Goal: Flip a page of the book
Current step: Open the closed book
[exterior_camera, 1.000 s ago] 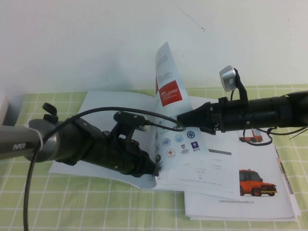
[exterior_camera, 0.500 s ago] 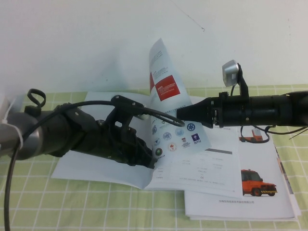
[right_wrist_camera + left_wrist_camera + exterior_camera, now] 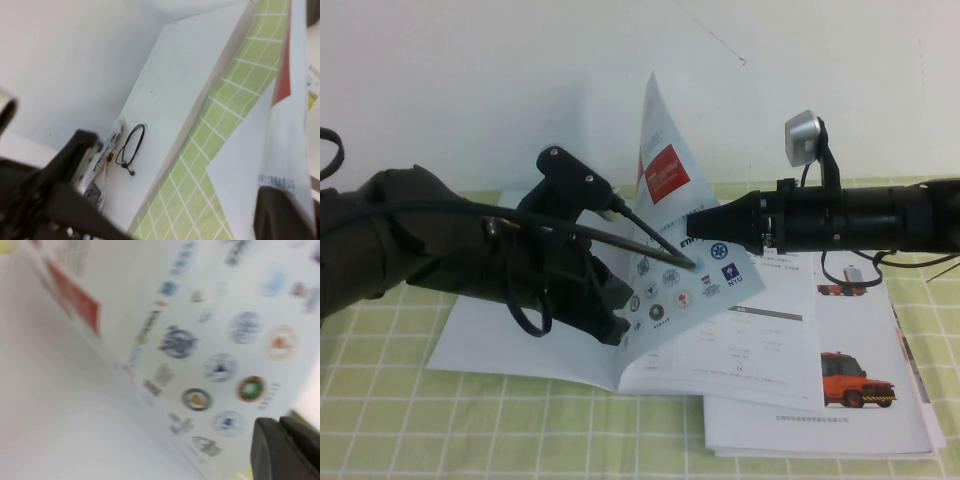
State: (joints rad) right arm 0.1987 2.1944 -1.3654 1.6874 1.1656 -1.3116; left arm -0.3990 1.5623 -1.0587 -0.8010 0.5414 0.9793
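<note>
Page (image 3: 692,270): lifted over the book (image 3: 790,360).
Right pincer (image 3: 692,230): clamped on page; should be swept leftward.
Left pincer (image 3: 620,330): raised above the book, grip state cannot be told.

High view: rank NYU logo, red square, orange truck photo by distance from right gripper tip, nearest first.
Right gripper sits at the lifted page; left gripper raised above the book.
1. NYU logo: on the page, just below the tip.
2. Red square: upper page.
3. Orange truck photo: flat right-hand leaf, near edge.
</note>
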